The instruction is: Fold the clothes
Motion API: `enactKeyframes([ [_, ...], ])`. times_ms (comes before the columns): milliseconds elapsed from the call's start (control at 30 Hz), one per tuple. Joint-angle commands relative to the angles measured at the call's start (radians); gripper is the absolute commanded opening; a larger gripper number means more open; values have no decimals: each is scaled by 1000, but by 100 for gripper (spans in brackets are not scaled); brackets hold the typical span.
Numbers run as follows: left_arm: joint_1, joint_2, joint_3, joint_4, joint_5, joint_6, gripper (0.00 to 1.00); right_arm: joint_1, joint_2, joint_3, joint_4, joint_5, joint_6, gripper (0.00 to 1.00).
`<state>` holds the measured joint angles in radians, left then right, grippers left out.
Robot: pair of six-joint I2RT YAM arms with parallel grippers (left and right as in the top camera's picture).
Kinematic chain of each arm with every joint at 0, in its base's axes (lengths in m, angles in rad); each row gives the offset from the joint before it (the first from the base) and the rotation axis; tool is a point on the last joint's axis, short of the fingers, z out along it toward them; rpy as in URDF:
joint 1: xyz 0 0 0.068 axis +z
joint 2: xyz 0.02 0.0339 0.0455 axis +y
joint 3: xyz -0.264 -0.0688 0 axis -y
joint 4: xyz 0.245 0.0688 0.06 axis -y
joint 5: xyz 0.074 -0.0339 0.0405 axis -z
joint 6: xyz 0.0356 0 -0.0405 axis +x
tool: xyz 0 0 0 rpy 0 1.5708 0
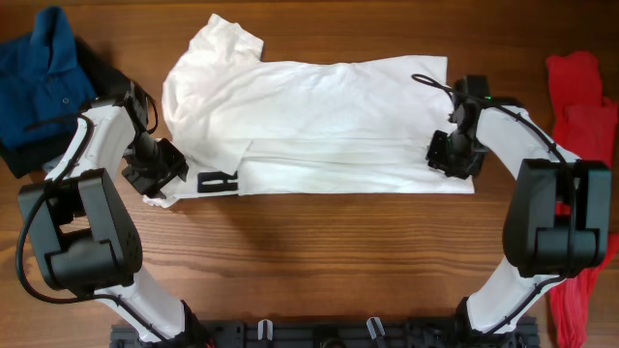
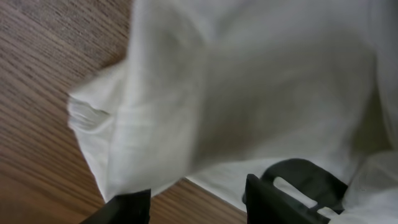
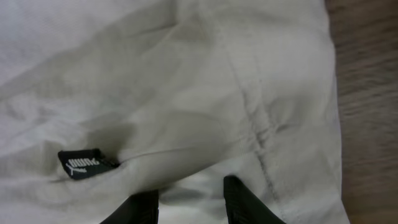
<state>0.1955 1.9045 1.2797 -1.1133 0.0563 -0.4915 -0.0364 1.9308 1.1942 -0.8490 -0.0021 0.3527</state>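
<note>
The white T-shirt point(image 1: 319, 116) lies across the middle of the table, with its lower part folded up lengthwise. A bit of its black print point(image 1: 218, 181) shows at the lower left. My left gripper point(image 1: 155, 172) sits low at the shirt's lower left corner. In the left wrist view its jaws point(image 2: 199, 208) stand apart over bare wood, with the cloth edge point(image 2: 143, 124) just ahead and the black print point(image 2: 305, 180) at right. My right gripper point(image 1: 455, 157) rests at the shirt's right end. Its jaws point(image 3: 189, 208) are apart over white cloth, beside a raised fold with a black label point(image 3: 81, 163).
A blue polo point(image 1: 39, 68) lies on a dark piece point(image 1: 19, 155) at the far left. Red shirts point(image 1: 580, 106) lie along the right edge. The wooden table point(image 1: 319, 261) runs to the arm bases at the front.
</note>
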Motion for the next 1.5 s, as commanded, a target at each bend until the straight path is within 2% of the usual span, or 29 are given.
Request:
enactKeyframes([
  [0, -2, -10, -8, -21, -13, 13, 48, -71, 75, -41, -32, 213, 83, 35],
  [233, -2, -10, -8, -49, -13, 17, 48, -150, 75, -41, -27, 224, 92, 35],
  [467, -2, -10, -8, -51, -6, 17, 48, -156, 75, -41, -6, 223, 91, 35],
  [733, -2, -14, -8, -212, 241, 150, 49, -156, 75, -41, 14, 211, 65, 36],
  [933, -2, -16, -20, -274, 234, 170, 50, -156, 75, -41, 14, 211, 56, 36],
  [1067, -2, -16, -58, -220, 219, 138, 49, -156, 75, -41, 14, 212, 39, 36],
  [1300, -2, -16, -203, -14, 187, 90, 49, -156, 75, -41, 11, 211, 39, 36],
  [1467, -2, -19, -220, 99, 184, 91, 38, -156, 75, -41, 8, 211, 39, 36],
])
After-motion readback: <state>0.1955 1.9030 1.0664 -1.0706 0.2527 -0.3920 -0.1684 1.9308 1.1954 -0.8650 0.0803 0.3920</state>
